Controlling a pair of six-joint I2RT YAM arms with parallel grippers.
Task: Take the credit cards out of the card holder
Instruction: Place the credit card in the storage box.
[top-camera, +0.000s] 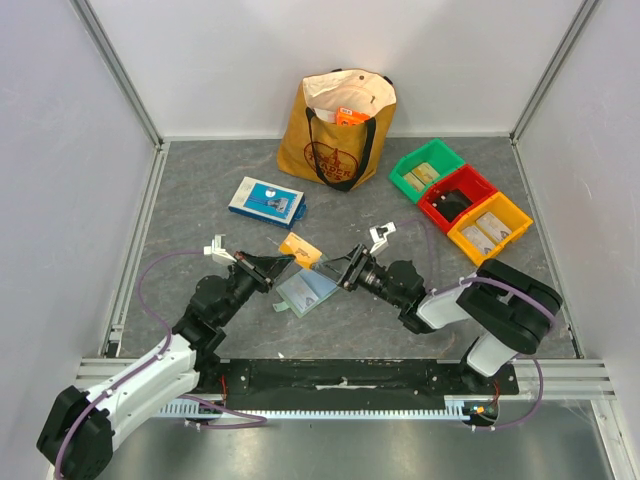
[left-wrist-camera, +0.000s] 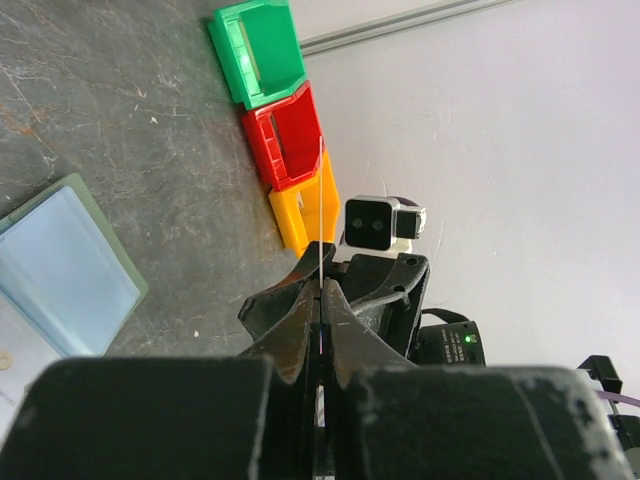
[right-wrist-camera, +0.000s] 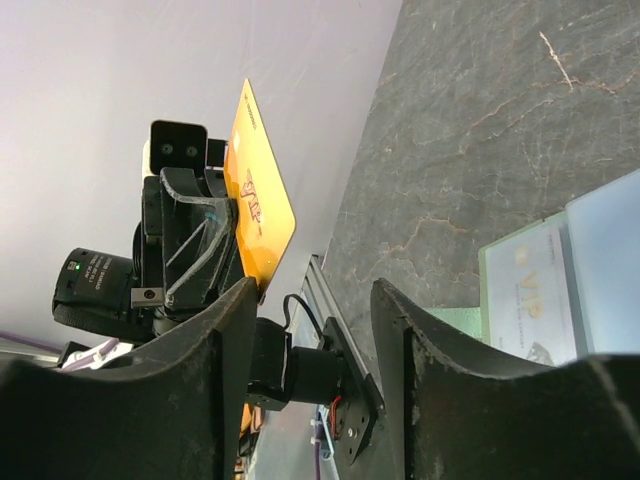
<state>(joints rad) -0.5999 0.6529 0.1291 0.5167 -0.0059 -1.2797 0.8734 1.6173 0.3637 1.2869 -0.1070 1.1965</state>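
The pale green card holder (top-camera: 305, 290) lies open on the table between the two arms, its bluish clear pockets facing up (left-wrist-camera: 60, 265). A pale card marked VIP (right-wrist-camera: 530, 300) sits in one pocket. My left gripper (top-camera: 280, 262) is shut on an orange credit card (top-camera: 300, 247), held above the table just behind the holder. That card shows edge-on in the left wrist view (left-wrist-camera: 320, 200) and as an orange face in the right wrist view (right-wrist-camera: 258, 200). My right gripper (top-camera: 335, 272) is open and holds nothing, its tips (right-wrist-camera: 315, 290) at the holder's right edge, facing the orange card.
A tan tote bag (top-camera: 338, 125) stands at the back. A blue-and-white flat box (top-camera: 267, 200) lies at back left. Green (top-camera: 427, 170), red (top-camera: 457, 195) and yellow (top-camera: 490, 226) bins sit in a row at the right.
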